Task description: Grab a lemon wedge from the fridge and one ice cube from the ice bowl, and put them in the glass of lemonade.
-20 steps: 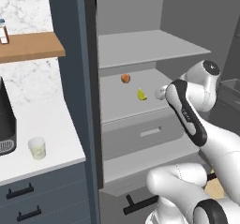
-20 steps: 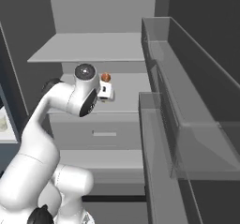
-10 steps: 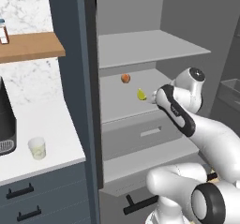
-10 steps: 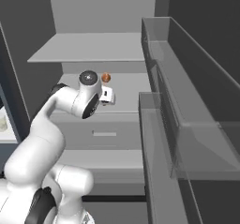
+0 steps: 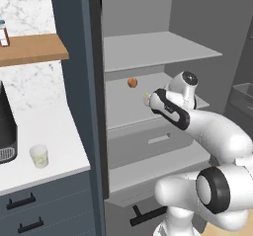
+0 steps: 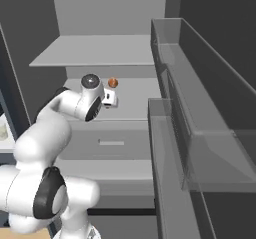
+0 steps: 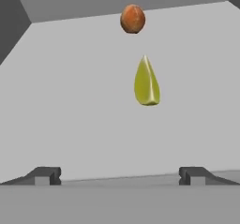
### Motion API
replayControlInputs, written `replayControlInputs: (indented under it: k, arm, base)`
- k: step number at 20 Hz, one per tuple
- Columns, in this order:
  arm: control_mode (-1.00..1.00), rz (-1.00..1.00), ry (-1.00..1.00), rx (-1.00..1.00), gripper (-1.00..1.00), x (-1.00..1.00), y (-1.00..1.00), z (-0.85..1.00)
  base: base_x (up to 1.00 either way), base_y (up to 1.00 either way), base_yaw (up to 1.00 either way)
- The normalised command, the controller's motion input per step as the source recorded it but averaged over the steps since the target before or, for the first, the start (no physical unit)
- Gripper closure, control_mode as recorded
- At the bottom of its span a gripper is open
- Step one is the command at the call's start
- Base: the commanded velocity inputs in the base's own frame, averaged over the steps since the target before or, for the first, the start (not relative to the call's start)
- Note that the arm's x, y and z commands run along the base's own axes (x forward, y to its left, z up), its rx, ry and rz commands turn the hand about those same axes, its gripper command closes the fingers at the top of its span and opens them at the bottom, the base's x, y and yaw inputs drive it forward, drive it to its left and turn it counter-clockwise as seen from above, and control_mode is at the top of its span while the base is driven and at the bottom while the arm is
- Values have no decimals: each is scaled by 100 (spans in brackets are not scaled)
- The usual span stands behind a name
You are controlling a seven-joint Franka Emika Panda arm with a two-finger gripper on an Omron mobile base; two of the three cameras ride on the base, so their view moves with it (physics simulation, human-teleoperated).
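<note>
The fridge (image 5: 94, 106) stands open, its grey inner shelves bare apart from two small things on the middle shelf. One lemon wedge (image 7: 146, 83) lies on that shelf with its pointed tip facing the back wall. One small round orange fruit (image 7: 132, 18) sits near it, at about 12 o'clock from the wedge in the hand view, close to the back wall and apart from the wedge. Nothing lies between the wedge and the gripper (image 7: 117, 175).

The gripper has its two dark fingertips (image 7: 44, 175) spread wide, holding nothing, with the wedge ahead of the gap and not yet between them. From the left base view the white arm reaches into the fridge, and the hand covers most of the wedge, leaving a sliver of yellow at its 9 o'clock side. From the right base view the orange fruit (image 6: 113, 83) shows just past the hand at about 1 o'clock.

Outside the fridge, at 9 o'clock from it, one glass of lemonade (image 5: 39, 156) stands on the white counter (image 5: 54, 136). A black coffee machine (image 5: 6, 131) stands beside the glass. Above, a wooden shelf (image 5: 32, 50) carries one spice jar (image 5: 4, 32).
</note>
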Motion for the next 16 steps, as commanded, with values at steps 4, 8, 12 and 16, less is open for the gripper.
replayControlInputs:
  k: [4, 8, 12, 16]
  arm:
    - [-100, 0, 0, 0, -100, 57, 9, -1]
    - [-100, 0, 0, 0, -100, 25, -6, 0]
    - [-100, 0, 0, 0, -100, 20, -12, -1]
    - [-100, 0, 0, 0, -100, 27, -7, -6]
  base:
    - [0, 0, 0]
    - [0, 0, 0]
    - [0, 0, 0]
    - [0, 0, 0]
